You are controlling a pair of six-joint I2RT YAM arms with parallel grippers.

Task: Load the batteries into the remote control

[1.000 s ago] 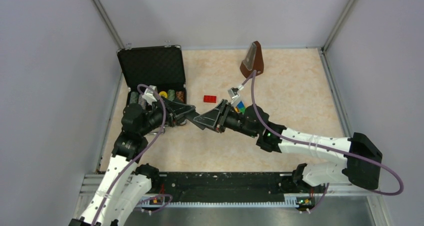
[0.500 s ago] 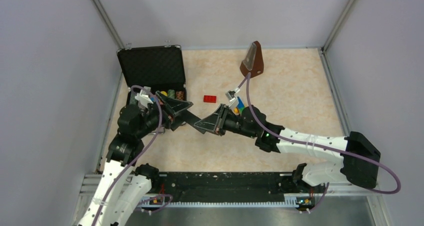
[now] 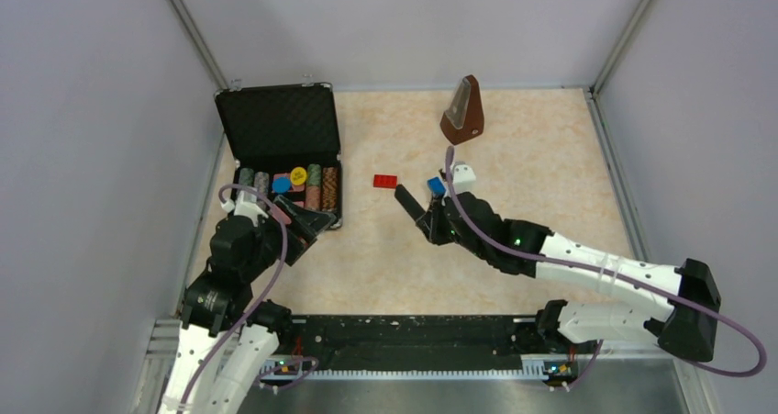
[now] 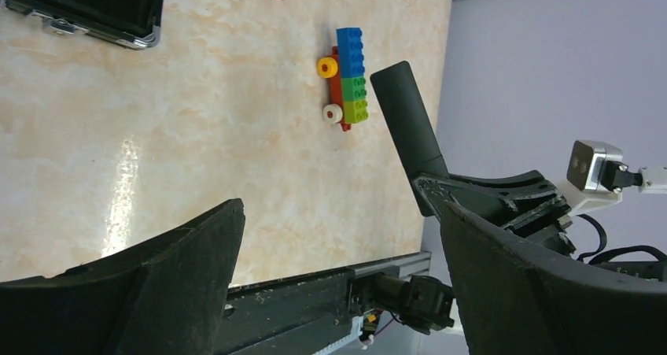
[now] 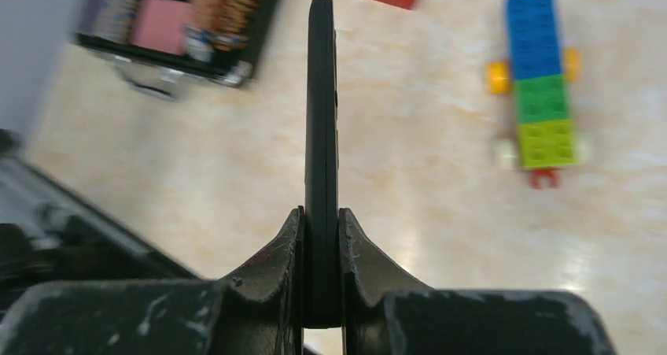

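Observation:
My right gripper (image 5: pixel 322 229) is shut on the remote control (image 5: pixel 322 95), a slim black bar held edge-on above the table and sticking out past the fingertips. From above, the remote control (image 3: pixel 410 205) points up-left from the right gripper (image 3: pixel 429 223). Over by the case, my left gripper (image 3: pixel 308 230) stands wide open and holds nothing. In its own view, the left gripper (image 4: pixel 338 253) sees the remote control (image 4: pixel 405 119) at a distance, clamped by the other arm. The batteries are not in view.
A toy-brick train (image 5: pixel 539 79) and a red brick (image 3: pixel 385 181) lie behind the remote. An open black case (image 3: pixel 278 123) with chips stands at the left. A brown metronome (image 3: pixel 463 111) stands at the back. The grey rail (image 3: pixel 413 336) runs along the near edge.
The left gripper opened, let go of the remote and drew back left toward the case. The right gripper closed tighter on the remote and swung it to the right.

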